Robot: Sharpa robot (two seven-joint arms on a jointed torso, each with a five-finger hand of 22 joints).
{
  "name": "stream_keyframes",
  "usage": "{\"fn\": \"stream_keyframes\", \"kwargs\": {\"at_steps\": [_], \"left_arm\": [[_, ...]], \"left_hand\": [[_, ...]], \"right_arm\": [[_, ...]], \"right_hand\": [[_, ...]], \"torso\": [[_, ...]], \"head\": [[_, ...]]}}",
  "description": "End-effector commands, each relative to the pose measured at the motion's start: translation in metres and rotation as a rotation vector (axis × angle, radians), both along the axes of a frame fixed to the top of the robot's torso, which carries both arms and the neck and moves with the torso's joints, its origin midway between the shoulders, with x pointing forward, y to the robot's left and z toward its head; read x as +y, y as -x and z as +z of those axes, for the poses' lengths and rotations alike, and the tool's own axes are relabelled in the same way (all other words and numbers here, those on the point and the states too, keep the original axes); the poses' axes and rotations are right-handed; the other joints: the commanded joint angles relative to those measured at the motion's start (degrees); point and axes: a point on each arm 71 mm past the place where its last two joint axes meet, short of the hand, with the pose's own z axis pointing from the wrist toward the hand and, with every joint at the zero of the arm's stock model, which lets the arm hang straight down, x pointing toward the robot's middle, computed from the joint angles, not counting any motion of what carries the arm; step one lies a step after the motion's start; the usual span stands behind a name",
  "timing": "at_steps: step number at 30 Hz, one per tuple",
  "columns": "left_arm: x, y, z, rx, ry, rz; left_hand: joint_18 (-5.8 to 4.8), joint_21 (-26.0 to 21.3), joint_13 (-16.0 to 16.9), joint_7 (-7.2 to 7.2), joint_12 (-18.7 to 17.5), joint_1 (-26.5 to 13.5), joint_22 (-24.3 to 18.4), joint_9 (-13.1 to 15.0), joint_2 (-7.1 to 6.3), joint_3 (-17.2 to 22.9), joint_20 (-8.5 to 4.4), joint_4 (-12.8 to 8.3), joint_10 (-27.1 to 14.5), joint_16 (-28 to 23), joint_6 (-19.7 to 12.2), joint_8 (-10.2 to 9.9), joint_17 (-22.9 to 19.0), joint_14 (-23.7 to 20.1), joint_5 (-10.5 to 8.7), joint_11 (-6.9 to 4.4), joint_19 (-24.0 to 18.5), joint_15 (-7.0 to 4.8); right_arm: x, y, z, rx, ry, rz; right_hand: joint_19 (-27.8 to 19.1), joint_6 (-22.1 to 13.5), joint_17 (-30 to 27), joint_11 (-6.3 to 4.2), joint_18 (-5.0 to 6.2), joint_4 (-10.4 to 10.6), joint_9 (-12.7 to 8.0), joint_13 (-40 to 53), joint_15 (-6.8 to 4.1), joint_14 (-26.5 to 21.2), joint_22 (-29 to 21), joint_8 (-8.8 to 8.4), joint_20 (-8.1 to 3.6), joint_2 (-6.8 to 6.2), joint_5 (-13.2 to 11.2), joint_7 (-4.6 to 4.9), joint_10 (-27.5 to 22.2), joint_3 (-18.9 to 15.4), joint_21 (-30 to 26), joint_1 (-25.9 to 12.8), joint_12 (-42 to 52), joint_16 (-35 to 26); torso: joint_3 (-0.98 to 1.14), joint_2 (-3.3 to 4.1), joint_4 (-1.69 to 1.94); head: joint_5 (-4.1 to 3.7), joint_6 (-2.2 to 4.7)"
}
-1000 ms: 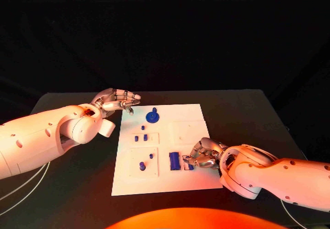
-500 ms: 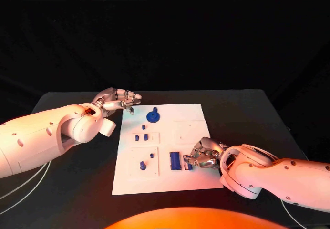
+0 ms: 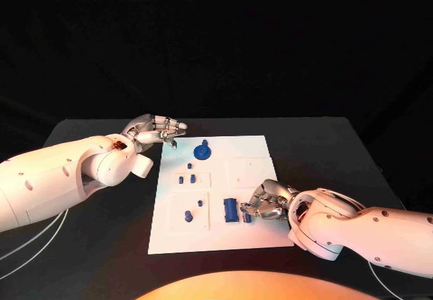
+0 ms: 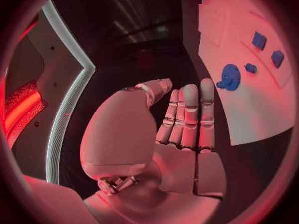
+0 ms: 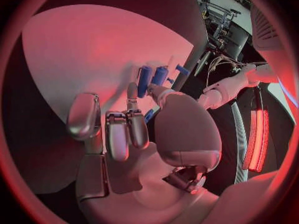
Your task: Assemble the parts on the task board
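My right hand's fingers (image 3: 255, 203) are curled in close at the task board's (image 3: 243, 237) near right area, tips right at a small blue part (image 3: 246, 215) beside the long blue block (image 3: 230, 209). Honestly I can't tell whether I'm actually pinching that little piece or just touching it; the right wrist view shows one fingertip against the upright blue pieces (image 5: 152, 78) and not much more.

My left hand (image 3: 153, 132) hangs over the tabletop (image 3: 99, 250) just off the board's far left corner, near the blue gear (image 3: 202, 151). Those fingers (image 4: 189, 115) lie together, slightly bent, holding nothing.

So I'd say I'm mid-way through seating a small part next to the long block. The other pegs and small blocks (image 3: 185, 179) sit in their recesses toward the left of the board, and the gear looks untouched.

Next move probably needs a careful, straight press or nudge so the little part drops into its slot without tipping the block beside it.
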Motion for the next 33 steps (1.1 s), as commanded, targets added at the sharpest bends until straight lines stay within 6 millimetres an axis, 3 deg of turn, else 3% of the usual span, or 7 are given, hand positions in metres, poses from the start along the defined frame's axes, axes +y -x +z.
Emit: {"fn": "stream_keyframes", "kwargs": {"at_steps": [1, 3, 14, 33], "left_arm": [[-0.002, 0.000, 0.001, -0.002, 0.006, -0.006], [-0.002, 0.000, 0.001, -0.002, 0.005, -0.006], [-0.002, 0.000, 0.001, 0.000, 0.003, -0.007], [-0.001, 0.000, 0.001, 0.000, 0.001, -0.002]], "left_hand": [[0.85, -0.18, -0.09, -0.02, 0.24, -0.52, -0.08, -0.05, -0.09, -0.02, 0.24, 0.37, -0.50, 0.27, -0.44, 0.16, -0.09, -0.32, 0.03, -0.01, 0.19, 0.13], [0.85, -0.18, -0.09, -0.02, 0.24, -0.52, -0.08, -0.05, -0.09, -0.02, 0.24, 0.37, -0.50, 0.27, -0.44, 0.16, -0.09, -0.32, 0.03, -0.01, 0.19, 0.13], [0.85, -0.21, -0.10, -0.03, 0.25, -0.55, -0.10, -0.05, -0.08, -0.01, 0.25, 0.42, -0.52, 0.28, -0.43, 0.18, -0.10, -0.33, 0.03, -0.01, 0.19, 0.14], [0.85, -0.21, -0.10, -0.03, 0.25, -0.55, -0.10, -0.05, -0.08, -0.01, 0.25, 0.42, -0.52, 0.28, -0.43, 0.18, -0.10, -0.33, 0.03, -0.01, 0.19, 0.14]], "right_arm": [[0.002, 0.001, 0.000, -0.002, 0.010, 0.025], [0.002, 0.001, 0.000, 0.000, 0.012, 0.028], [0.002, 0.000, -0.001, 0.006, 0.019, 0.030], [-0.011, 0.010, 0.001, 0.079, -0.034, 0.079]], "right_hand": [[0.39, 0.38, 9.55, -0.42, -1.11, 0.40, 0.01, 8.05, -0.35, 5.03, 2.82, 0.22, -0.18, -0.34, -0.23, 0.11, 1.82, -0.80, 0.08, -0.37, 0.27, 0.33], [0.40, 0.41, 9.55, -0.40, -1.12, 0.76, -0.03, 8.06, -0.35, 5.03, 2.84, 0.23, -0.22, -0.90, -0.30, 0.13, 1.82, -2.22, -0.02, -1.14, 0.20, 0.32], [0.35, 0.32, 9.46, -0.41, -1.08, 0.87, -0.14, 7.95, -0.36, 5.01, 2.81, 0.16, -0.25, -1.02, -0.28, 0.09, 1.71, -5.04, -0.42, -3.32, -0.10, 0.28], [0.15, -0.24, 9.41, -0.31, -1.00, 0.40, -0.22, 7.52, -0.27, 4.99, 2.64, -0.01, -0.19, -1.99, -0.14, 0.23, 1.34, -6.71, -1.13, -1.27, -0.76, 0.25]], "torso": [[0.03, -0.03, -0.02], [0.02, -0.02, -0.03], [0.04, 0.00, -0.03], [0.05, -0.03, -0.16]], "head": [[0.08, -0.03], [0.11, -0.03], [0.20, -0.03], [0.38, 0.05]]}}
